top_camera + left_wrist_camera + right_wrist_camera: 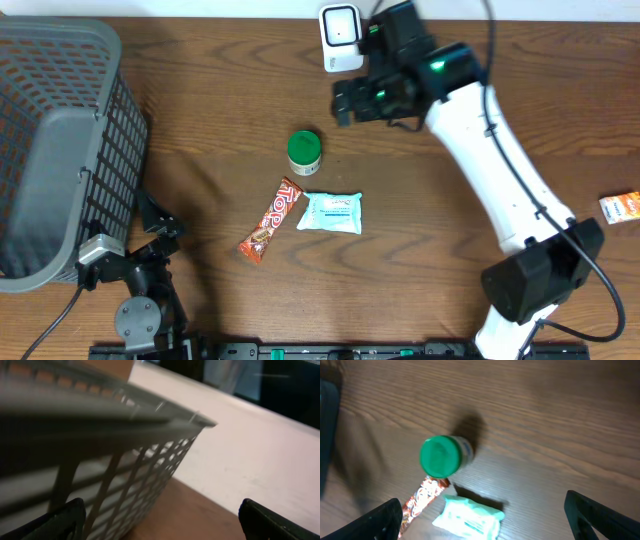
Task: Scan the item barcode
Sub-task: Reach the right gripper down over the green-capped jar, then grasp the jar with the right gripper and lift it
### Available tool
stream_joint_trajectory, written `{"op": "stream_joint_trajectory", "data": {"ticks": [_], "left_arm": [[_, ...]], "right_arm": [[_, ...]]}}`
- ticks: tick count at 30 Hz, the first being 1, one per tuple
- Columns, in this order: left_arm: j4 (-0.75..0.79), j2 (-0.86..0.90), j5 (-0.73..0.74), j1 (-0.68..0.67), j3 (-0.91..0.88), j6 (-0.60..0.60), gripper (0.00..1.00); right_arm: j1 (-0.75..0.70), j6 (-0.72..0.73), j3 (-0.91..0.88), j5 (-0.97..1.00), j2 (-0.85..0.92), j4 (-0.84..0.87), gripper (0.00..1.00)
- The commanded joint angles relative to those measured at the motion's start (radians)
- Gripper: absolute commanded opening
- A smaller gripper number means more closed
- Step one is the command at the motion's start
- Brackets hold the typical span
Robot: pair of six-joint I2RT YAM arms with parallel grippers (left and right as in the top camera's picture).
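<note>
Three items lie mid-table: a green-capped bottle standing upright, a red-brown candy bar and a pale green wipes pack. A white scanner stands at the table's far edge. My right gripper hovers open just below the scanner, above and behind the items, holding nothing. In its wrist view the bottle, candy bar and wipes pack lie below the open gripper. My left gripper moves open in the air at the front left, beside the basket.
A large grey mesh basket fills the left side, and its wall looms close in the left wrist view ahead of the left gripper. A small orange box lies at the right edge.
</note>
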Motion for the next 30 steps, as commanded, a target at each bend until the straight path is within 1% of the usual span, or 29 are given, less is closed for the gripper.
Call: {"op": "stream_joint_trajectory", "data": {"ticks": [1, 6, 10, 15, 20, 22, 26, 30], "left_arm": [[-0.003, -0.009, -0.05, 0.002, -0.018, -0.058, 0.98], [-0.079, -0.009, -0.05, 0.002, -0.032, -0.058, 0.98], [-0.124, -0.009, -0.055, 0.002, -0.032, -0.058, 0.98], [-0.172, -0.009, -0.061, 0.002, -0.032, -0.058, 0.98], [-0.23, -0.009, -0.059, 0.002, -0.032, -0.058, 0.98], [-0.253, -0.009, -0.033, 0.002, -0.032, -0.053, 0.98], [-0.257, -0.007, 0.091, 0.002, -0.032, 0.053, 0.98], [-0.273, -0.007, 0.206, 0.002, -0.032, 0.098, 0.98]], "right_arm": [[0.055, 0.059, -0.005, 0.143, 0.008, 0.013, 0.99], [0.111, 0.098, -0.005, 0.147, 0.05, 0.039, 0.99], [0.134, 0.123, -0.005, 0.141, 0.123, 0.038, 0.99], [0.163, 0.123, -0.005, 0.075, 0.222, 0.056, 0.99], [0.187, 0.127, -0.005, 0.074, 0.271, 0.09, 0.99], [0.19, 0.144, -0.005, 0.075, 0.276, 0.1, 0.99], [0.195, 0.144, -0.005, 0.071, 0.276, 0.116, 0.99], [0.195, 0.144, -0.005, 0.071, 0.277, 0.129, 0.99]]}}
